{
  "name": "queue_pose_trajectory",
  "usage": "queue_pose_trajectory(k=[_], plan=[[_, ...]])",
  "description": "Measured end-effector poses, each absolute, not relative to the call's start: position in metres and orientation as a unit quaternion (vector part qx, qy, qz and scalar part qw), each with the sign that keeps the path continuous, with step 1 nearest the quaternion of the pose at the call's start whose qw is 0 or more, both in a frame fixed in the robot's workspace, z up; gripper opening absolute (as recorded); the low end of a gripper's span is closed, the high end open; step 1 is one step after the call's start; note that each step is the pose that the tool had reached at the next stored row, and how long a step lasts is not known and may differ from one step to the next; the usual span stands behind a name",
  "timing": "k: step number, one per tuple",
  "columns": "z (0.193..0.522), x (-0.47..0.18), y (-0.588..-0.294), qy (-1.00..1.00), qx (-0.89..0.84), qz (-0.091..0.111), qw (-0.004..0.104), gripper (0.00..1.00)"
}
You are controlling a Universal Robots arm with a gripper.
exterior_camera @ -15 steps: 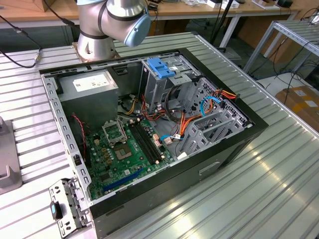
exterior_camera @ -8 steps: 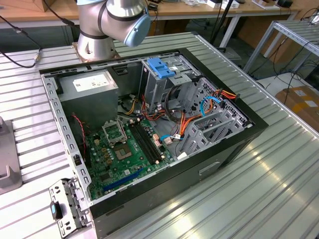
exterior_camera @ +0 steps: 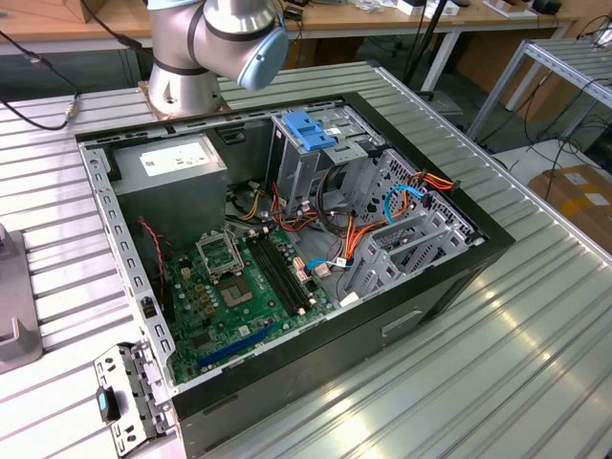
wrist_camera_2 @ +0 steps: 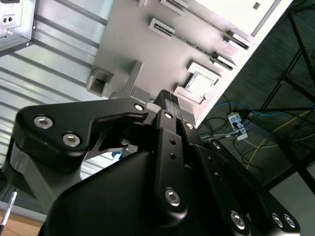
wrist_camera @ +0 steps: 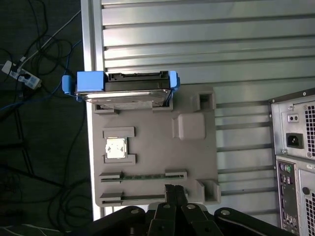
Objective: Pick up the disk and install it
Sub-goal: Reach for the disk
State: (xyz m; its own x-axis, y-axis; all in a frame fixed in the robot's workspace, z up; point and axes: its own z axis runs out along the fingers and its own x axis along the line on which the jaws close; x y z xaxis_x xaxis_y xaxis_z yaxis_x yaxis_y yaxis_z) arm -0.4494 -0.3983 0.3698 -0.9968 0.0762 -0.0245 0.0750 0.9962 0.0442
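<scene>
1. The disk [wrist_camera: 125, 89] sits slotted at one end of the grey holder [wrist_camera: 152, 157] on the desk [wrist_camera: 197, 39].
2. The jaws are together and empty, over the holder's opposite end.
3. In the exterior view, the arm base [exterior_camera: 182, 91] stands at eleven o'clock of the open computer case [exterior_camera: 430, 296].

The ribbed metal table [exterior_camera: 516, 363] carries an open computer case [exterior_camera: 316, 368] and a grey parts tray [wrist_camera: 152, 157].

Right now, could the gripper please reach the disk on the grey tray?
Probably yes: the disk sits uncovered at one end of the grey tray, with nothing above it blocking the gripper.
</scene>
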Motion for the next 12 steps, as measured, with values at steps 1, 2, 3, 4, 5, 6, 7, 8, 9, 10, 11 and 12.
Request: queue_pose_trajectory(k=[1,2,3,4,5,6,7,8,9,10,11,12], plan=[[0.370,-0.450,-0.398,0.999,0.038,0.022,0.013,0.10],[0.370,-0.450,-0.398,0.999,0.038,0.022,0.013,0.10],[0.370,-0.450,-0.398,0.999,0.038,0.022,0.013,0.10],[0.370,-0.450,-0.397,0.999,0.038,0.022,0.013,0.10],[0.370,-0.450,-0.396,0.999,0.038,0.022,0.013,0.10],[0.369,-0.450,-0.395,0.999,0.038,0.022,0.013,0.10],[0.369,-0.450,-0.394,0.999,0.038,0.022,0.013,0.10],[0.369,-0.450,-0.394,0.999,0.038,0.022,0.013,0.10],[0.369,-0.450,-0.392,0.999,0.038,0.022,0.013,0.10],[0.369,-0.451,-0.390,0.999,0.038,0.022,0.013,0.10],[0.368,-0.451,-0.389,0.999,0.038,0.022,0.013,0.10],[0.368,-0.452,-0.388,0.999,0.038,0.022,0.013,0.10]])
